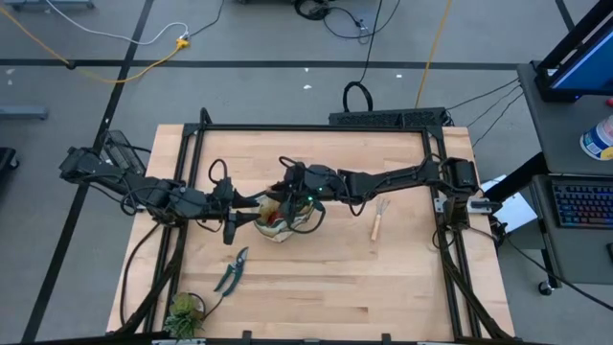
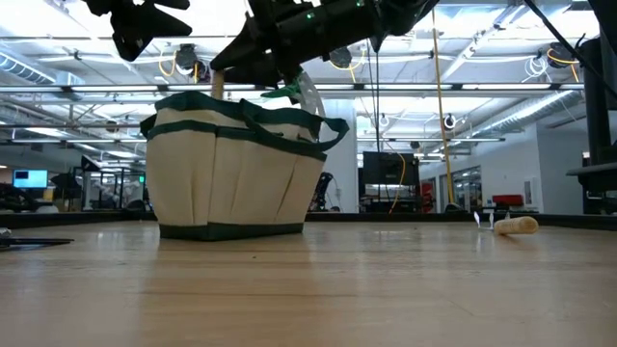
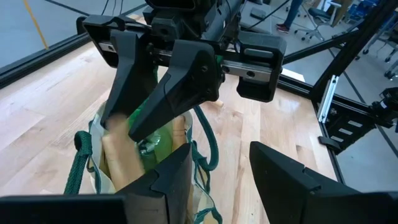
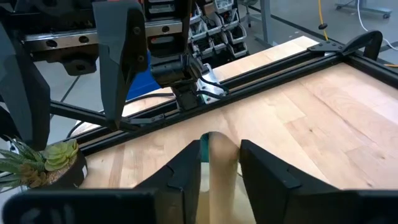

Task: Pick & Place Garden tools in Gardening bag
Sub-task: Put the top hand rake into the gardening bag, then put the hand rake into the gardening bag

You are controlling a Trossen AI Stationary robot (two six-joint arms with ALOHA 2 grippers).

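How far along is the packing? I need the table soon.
Done: a green spray bottle already sits in the gardening bag. In hand: the right gripper is over the bag with a wooden-handled tool; the left gripper waits beside it, open. Left: the pruning shears and the hand fork lie on the table.

Beige canvas gardening bag [image 1: 278, 222] with green trim stands upright at table centre, tools inside. Dark-handled pruning shears [image 1: 231, 271] lie at its seven o'clock; a wooden-handled fork [image 1: 379, 217] at three o'clock.
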